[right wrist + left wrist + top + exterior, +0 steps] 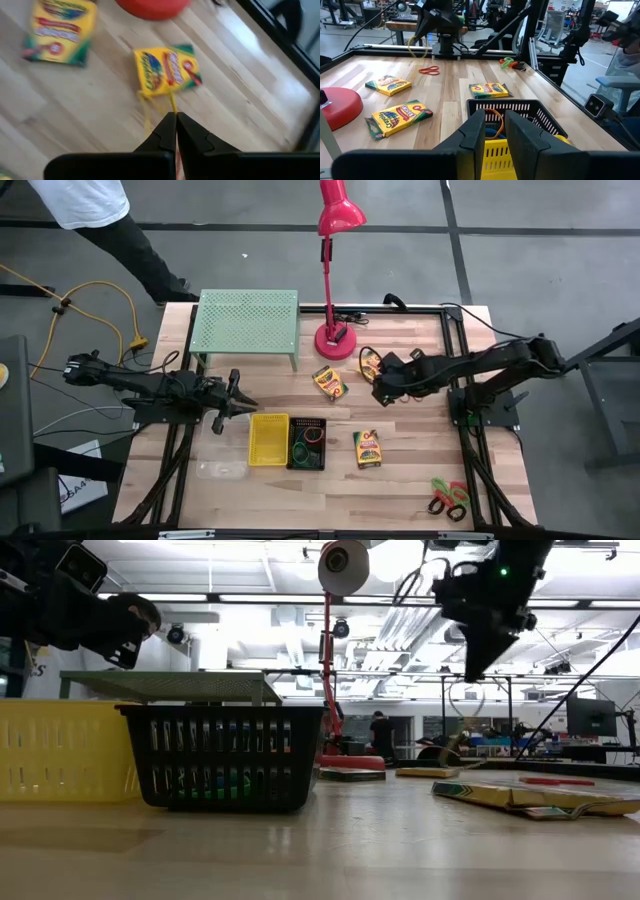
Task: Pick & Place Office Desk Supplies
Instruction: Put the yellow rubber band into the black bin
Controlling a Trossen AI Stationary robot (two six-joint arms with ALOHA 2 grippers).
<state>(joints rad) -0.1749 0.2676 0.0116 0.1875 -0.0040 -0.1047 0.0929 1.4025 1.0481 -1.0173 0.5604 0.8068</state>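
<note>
My right gripper (381,394) hangs above the table near the red lamp's base, shut on a thin yellow loop (148,114). Just beyond it lies a yellow crayon box (166,69). Two more crayon boxes (330,383) (367,449) lie flat on the table. My left gripper (495,135) is open and empty, above the table's left side, just left of the yellow bin (268,438). The black mesh bin (307,444) next to the yellow bin holds coloured loops. A clear bin (222,470) stands near the front. Scissors (448,498) lie at the front right. My right gripper pinches the yellow loop's top (172,106) between its two fingertips, which point down. The loop hangs slack below the fingers (465,705), clear of the table.
The light-green perforated rack (247,323) stands at the back left and the tall red lamp (335,335) at the back middle. A red loop (429,70) lies on the table toward the right side. A person (100,220) stands beyond the far left corner.
</note>
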